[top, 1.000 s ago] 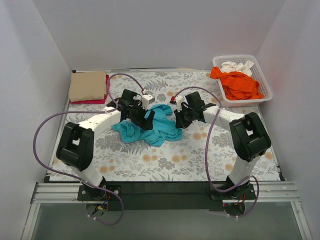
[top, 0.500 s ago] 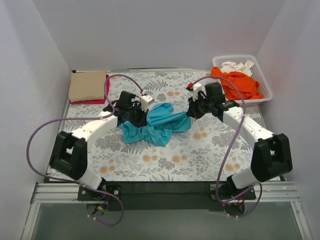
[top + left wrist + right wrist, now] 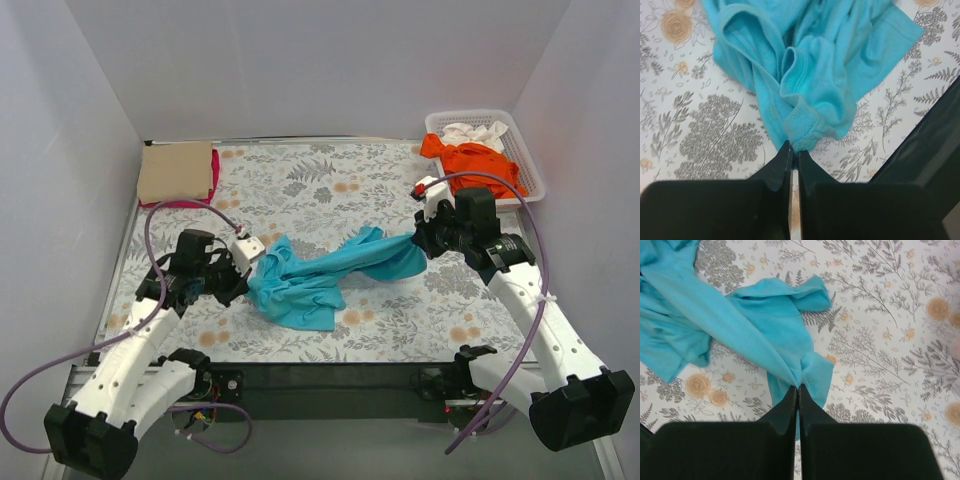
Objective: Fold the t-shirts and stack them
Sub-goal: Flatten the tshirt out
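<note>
A turquoise t-shirt (image 3: 325, 273) hangs stretched between my two grippers above the floral cloth. My left gripper (image 3: 243, 281) is shut on its ribbed collar edge (image 3: 800, 131) at the left. On the right, my right gripper (image 3: 418, 243) is shut on a pinch of the turquoise t-shirt (image 3: 755, 335). A folded tan t-shirt (image 3: 176, 172) lies on a magenta-red t-shirt (image 3: 213, 170) at the back left. An orange t-shirt (image 3: 480, 168) and a white t-shirt (image 3: 474, 133) lie crumpled in the basket.
The white lattice basket (image 3: 531, 170) stands at the back right corner. White walls close the back and both sides. The dark table edge (image 3: 320, 378) runs along the front, between the arm bases.
Both arms pulled apart, left toward the near left, right toward the right. The turquoise t-shirt went from a bunched heap to a stretched band. The left gripper shut on it.
</note>
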`<state>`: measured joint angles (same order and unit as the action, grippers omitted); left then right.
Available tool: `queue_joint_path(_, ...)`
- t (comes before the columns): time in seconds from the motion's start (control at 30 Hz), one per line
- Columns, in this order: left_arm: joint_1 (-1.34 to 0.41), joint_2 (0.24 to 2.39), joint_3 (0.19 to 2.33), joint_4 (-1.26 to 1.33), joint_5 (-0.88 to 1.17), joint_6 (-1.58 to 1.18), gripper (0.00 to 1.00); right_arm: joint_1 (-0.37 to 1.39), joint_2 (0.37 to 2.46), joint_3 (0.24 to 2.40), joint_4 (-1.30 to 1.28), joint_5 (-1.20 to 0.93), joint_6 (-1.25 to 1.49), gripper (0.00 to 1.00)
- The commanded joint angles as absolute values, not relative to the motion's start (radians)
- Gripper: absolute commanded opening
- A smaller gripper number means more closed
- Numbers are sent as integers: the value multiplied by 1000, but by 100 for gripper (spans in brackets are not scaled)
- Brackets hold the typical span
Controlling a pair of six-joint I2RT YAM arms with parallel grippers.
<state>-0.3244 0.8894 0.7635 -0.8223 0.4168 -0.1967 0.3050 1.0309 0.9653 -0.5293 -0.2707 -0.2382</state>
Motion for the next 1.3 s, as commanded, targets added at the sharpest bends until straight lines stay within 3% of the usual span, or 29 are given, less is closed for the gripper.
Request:
queue_joint_path(0.0, -279, 778, 765, -934, 374, -104, 0, 287, 991, 992, -575, -176, -294, 1)
queue_joint_path(0.17, -239, 836, 769, -876, 312, -147, 0, 239, 1098, 1095, -554, -129, -337, 1)
queue_joint_path(0.37, -39, 1083, 818, -776, 327, -95, 0, 170, 1265, 1209, -520, -124, -406, 1)
queue_joint_path(0.67, 66, 1040, 623, -963, 319, 268, 0, 169, 1191, 1020, -696, -244, -584, 1)
queue_joint_path(0.7, 66, 1057, 650, -1009, 334, 279, 3, 170, 1183, 1000, -730, -267, -609, 1)
queue_joint_path(0.73, 66, 1069, 726, -1032, 404, 278, 12, 173, 1178, 985, -745, -294, -635, 1)
queue_joint_path(0.77, 66, 1098, 771, -1066, 449, 276, 34, 178, 1177, 979, -762, -302, -641, 1)
queue_joint_path(0.8, 49, 1135, 905, -1005, 568, 209, 47, 193, 1183, 968, -764, -308, -641, 1)
queue_joint_path(0.83, 29, 1200, 941, -961, 575, 78, 51, 198, 1193, 965, -764, -310, -641, 1)
queue_joint_path(1.03, -146, 1601, 1236, -766, 546, -240, 56, 221, 1252, 991, -772, -302, -644, 1)
queue_joint_path(1.27, -310, 1704, 1273, -650, 560, -262, 55, 245, 1301, 1002, -824, -354, -653, 1)
